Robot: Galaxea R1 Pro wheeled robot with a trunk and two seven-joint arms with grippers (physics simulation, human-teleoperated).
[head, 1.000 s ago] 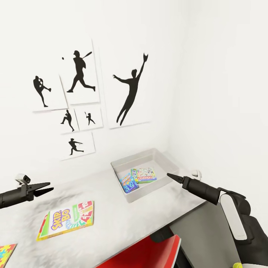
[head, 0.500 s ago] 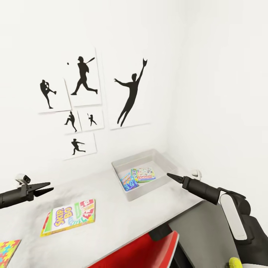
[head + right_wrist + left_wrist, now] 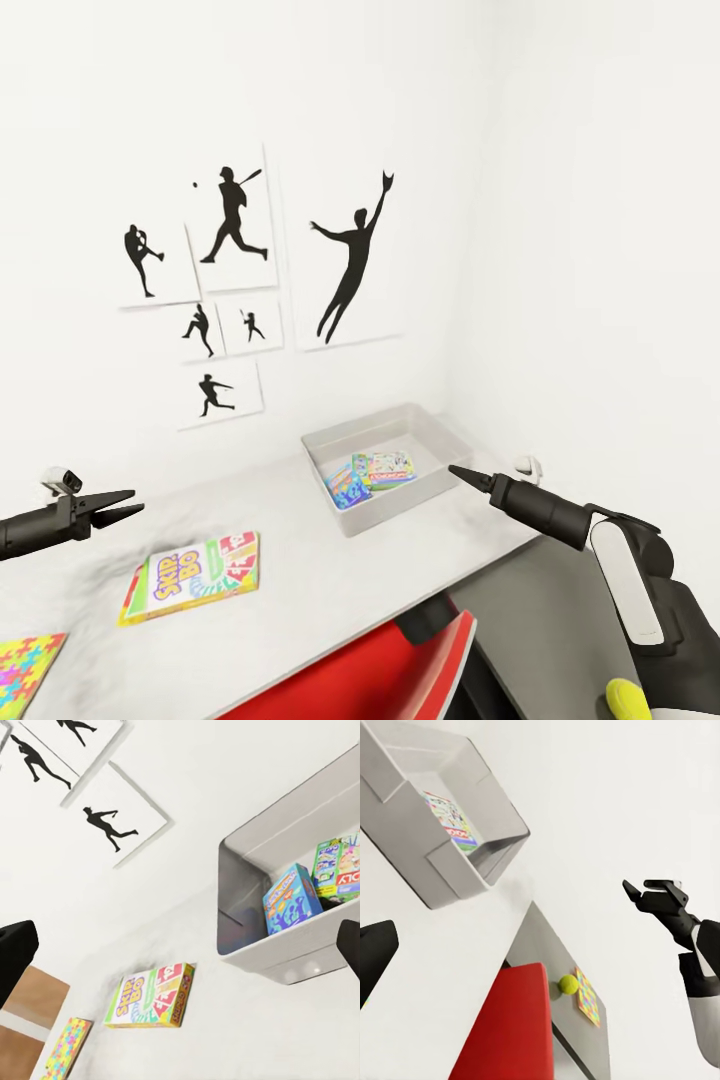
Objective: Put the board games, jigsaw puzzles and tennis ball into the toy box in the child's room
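From my head camera, my left gripper [image 3: 128, 506] hovers with its fingers parted above the white table [image 3: 300, 590]; my right gripper [image 3: 458, 472] is open beside the shallow light-grey toy box [image 3: 385, 507], holding a small blue board game [image 3: 346, 487] and a green-edged one [image 3: 388, 467]. A yellow-edged board game [image 3: 192, 576] lies near left.

My left wrist camera shows the yellow-green tennis ball [image 3: 568, 984] beside a multicolour jigsaw puzzle [image 3: 588, 997].

My right wrist camera shows another jigsaw puzzle [image 3: 63, 1048].
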